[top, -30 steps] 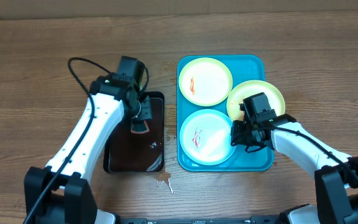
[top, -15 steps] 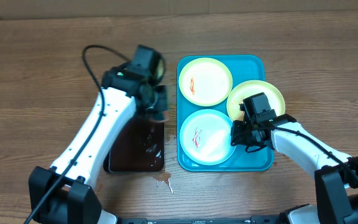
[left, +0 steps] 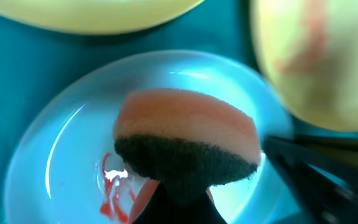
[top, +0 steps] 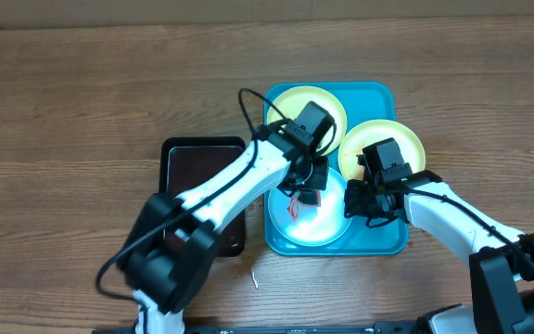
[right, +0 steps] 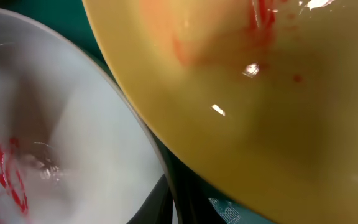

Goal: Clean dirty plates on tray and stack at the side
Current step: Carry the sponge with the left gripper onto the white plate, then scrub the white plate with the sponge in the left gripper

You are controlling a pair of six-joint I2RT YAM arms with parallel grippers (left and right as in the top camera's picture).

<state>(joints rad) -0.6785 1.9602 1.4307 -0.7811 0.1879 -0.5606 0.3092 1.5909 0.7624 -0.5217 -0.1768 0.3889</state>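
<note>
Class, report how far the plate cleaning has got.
Done: nothing stacked; three round plastic plates lie on the turquoise rectangular tray. In hand: left gripper holds an orange, dark-faced sponge over the blue-rimmed white plate. Left: its red sauce, other plates, stacking.

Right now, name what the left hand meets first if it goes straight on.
Likely the white, blue-rimmed round plastic plate beside its red smear, through the orange-and-dark sponge the left hand holds; depth unclear.

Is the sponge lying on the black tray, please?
No, the left gripper holds the sponge over the white plate in the blue tray.
</note>
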